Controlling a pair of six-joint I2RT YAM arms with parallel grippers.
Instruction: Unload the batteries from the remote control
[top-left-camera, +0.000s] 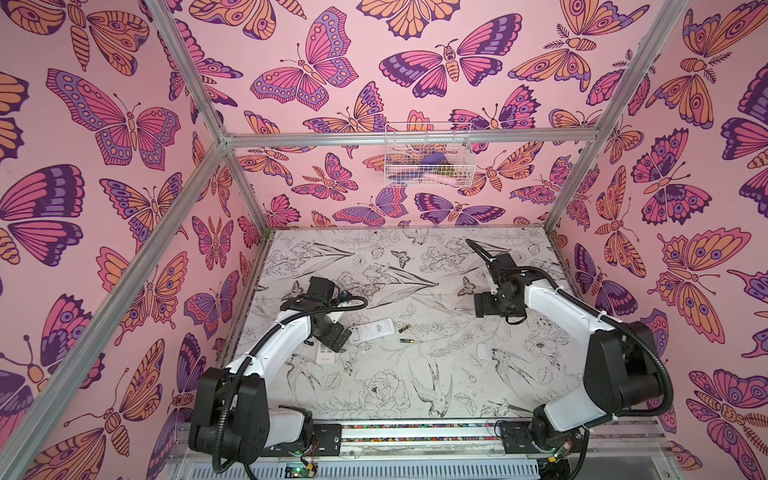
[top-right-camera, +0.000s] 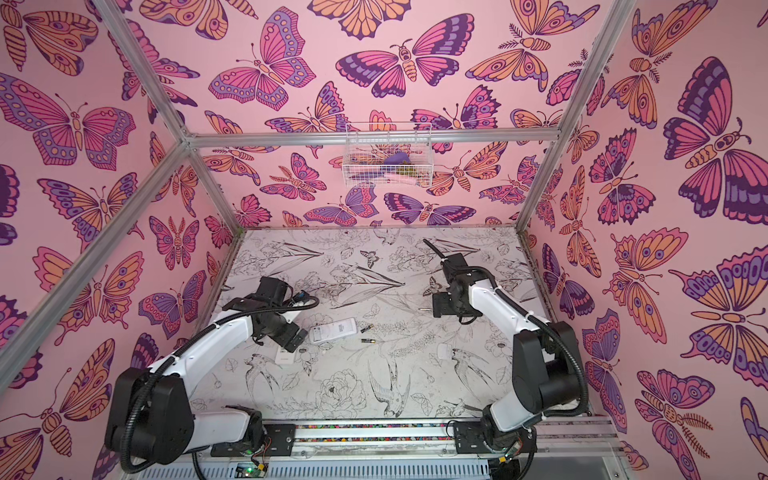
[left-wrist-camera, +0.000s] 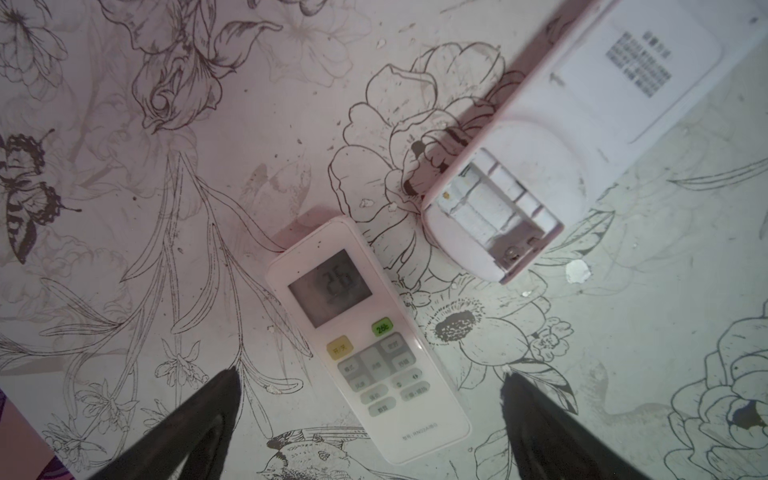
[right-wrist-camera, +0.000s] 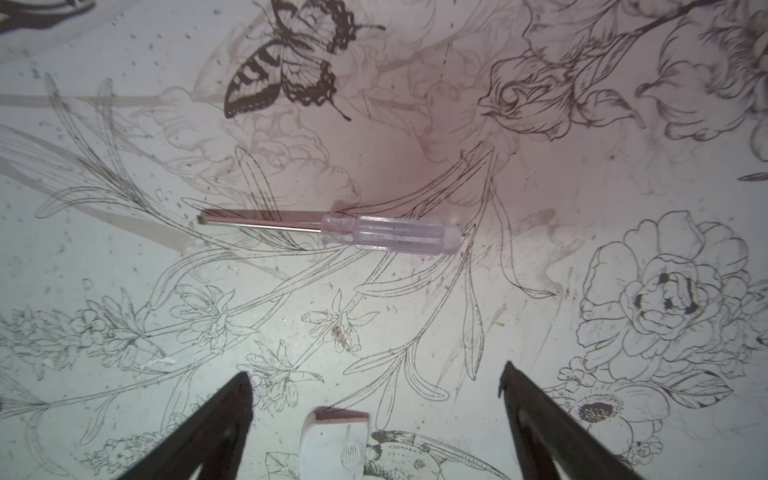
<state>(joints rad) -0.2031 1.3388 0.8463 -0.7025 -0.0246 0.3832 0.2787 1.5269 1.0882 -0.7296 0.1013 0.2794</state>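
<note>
The left gripper (left-wrist-camera: 370, 376) hangs open and empty over the face-up remote (left-wrist-camera: 365, 353), a finger on either side of the keypad. That remote's screen shows "26", so I judge it has cells inside. A green key reads something like "26c", and the model line near its foot is too blurred to trust. Just beside it the face-down remote (left-wrist-camera: 561, 137) lies with its battery bay (left-wrist-camera: 494, 208) uncovered and bare; its back label is a block of unreadable small print. The batteries (top-left-camera: 404, 328), two of them, lie loose on the table (top-left-camera: 415, 386) just right of it. Further right a screwdriver (right-wrist-camera: 365, 230) lies under the right gripper (right-wrist-camera: 376, 372), which is also spread wide and holding nothing, with a small white cover (right-wrist-camera: 334, 440) nearby. One remote looks unloaded; next, the other needs turning over and its cover slid off.
</note>
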